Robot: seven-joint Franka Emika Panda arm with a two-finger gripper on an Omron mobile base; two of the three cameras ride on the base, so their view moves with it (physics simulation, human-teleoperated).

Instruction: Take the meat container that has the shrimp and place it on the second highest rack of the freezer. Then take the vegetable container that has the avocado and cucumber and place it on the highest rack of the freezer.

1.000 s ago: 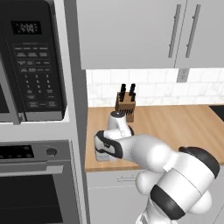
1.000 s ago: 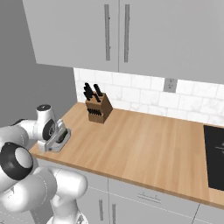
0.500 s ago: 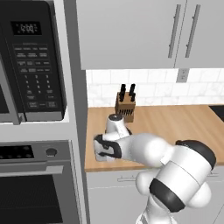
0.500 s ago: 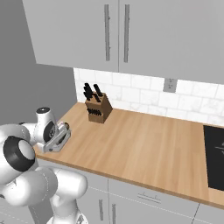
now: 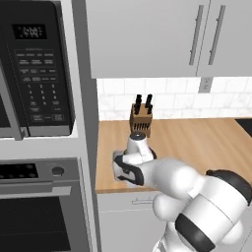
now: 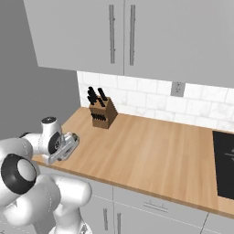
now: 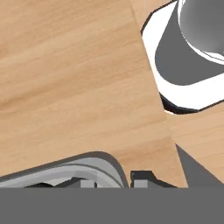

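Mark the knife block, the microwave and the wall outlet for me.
knife block (image 5: 141, 121), left base view, on its wooden front face.
microwave (image 5: 34, 69), left base view, on the keypad panel.
wall outlet (image 6: 177, 88), right base view, on the middle of its plate.

Wooden counter (image 6: 151, 151) with knife block (image 6: 102, 114)

Wooden countertop (image 7: 65, 78), grey curved container rim (image 7: 78, 168) at bottom edge
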